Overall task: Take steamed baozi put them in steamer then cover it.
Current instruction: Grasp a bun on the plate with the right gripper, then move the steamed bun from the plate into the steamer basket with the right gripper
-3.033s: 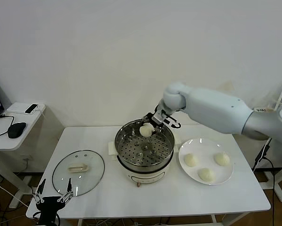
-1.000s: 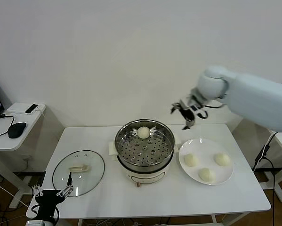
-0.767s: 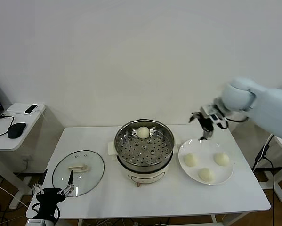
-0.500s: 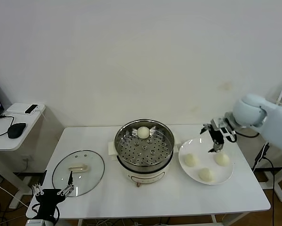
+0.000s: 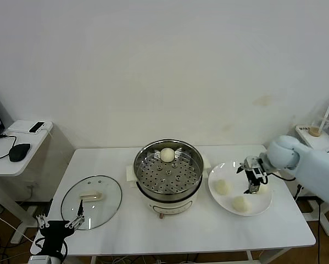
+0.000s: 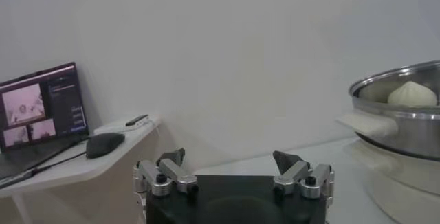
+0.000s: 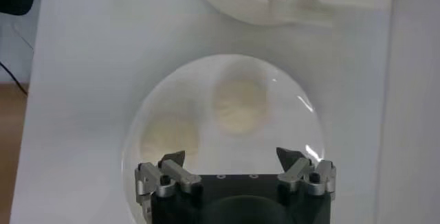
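The steamer (image 5: 167, 171) stands mid-table with one baozi (image 5: 167, 154) on its perforated tray at the back; both also show in the left wrist view, the steamer (image 6: 405, 126) and the baozi (image 6: 412, 95). The white plate (image 5: 232, 171) to its right holds three baozi: one at the left (image 5: 222, 187), one at the front (image 5: 240, 204), and one (image 5: 262, 188) partly hidden. My right gripper (image 5: 254, 185) is open and empty, low over that hidden bun. The right wrist view shows the open right gripper (image 7: 230, 158) above the plate (image 7: 278, 139) and two buns (image 7: 238, 105) (image 7: 170, 136). The glass cover (image 5: 91, 195) lies flat at the front left.
My left gripper (image 5: 59, 227) is parked, open, above the table's front-left corner; it also shows in the left wrist view (image 6: 229, 158). A side table at the left holds a mouse (image 5: 19, 151) and a laptop (image 6: 41, 105). A cup (image 5: 319, 127) stands at the far right.
My right gripper let go of a baozi at the back of the steamer, then swung right and down to the plate, ending low over the far-right bun. The left arm stayed put.
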Tool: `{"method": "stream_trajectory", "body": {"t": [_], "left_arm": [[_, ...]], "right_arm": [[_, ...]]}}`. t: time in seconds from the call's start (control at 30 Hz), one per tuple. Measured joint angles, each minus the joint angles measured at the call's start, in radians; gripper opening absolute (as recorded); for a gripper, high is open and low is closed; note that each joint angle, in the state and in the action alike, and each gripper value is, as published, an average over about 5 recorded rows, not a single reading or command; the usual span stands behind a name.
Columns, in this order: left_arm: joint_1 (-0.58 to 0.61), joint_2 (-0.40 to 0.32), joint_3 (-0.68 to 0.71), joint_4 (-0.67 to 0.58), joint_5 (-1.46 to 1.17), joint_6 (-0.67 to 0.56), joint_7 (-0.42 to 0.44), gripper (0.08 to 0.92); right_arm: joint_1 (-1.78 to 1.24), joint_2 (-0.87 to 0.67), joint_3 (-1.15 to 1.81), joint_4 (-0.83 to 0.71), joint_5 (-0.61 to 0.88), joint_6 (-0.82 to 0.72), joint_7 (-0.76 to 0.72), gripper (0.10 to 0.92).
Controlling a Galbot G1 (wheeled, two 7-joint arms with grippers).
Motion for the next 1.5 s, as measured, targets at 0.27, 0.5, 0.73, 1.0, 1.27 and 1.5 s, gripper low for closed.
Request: {"method": "stream_trajectory", "body": {"t": [0.27,0.5,0.73,1.0,1.27,1.5], "left_arm": [[-0.001,-0.001,-0.007,0.005,0.001,0.001,0.001,0.823],[0.004,0.0,-0.016,0.004,0.0,0.001,0.001,0.823],[0.0,-0.001,-0.018,0.005,-0.002,0.002,0.0,0.823],[0.003,-0.003,-0.019,0.005,-0.002,0.002,0.0,0.823],[0.006,-0.005,-0.019,0.0,-0.002,0.002,0.0,0.823],[0.007,-0.005,-0.019,-0.003,-0.002,0.002,0.0,0.823]], "right_arm": [[-0.045,0.086,0.03,-0.077,-0.031,0.009,0.028,0.823],[-0.075,0.145,0.042,-0.132,-0.054,0.012,0.042,0.823],[-0.092,0.182,0.056,-0.171,-0.075,0.011,0.054,0.807],[-0.105,0.203,0.066,-0.199,-0.094,0.005,0.056,0.711],[-0.112,0.203,0.079,-0.203,-0.101,0.008,0.046,0.605],[-0.093,0.189,0.084,-0.192,-0.094,0.013,0.019,0.527]]}}
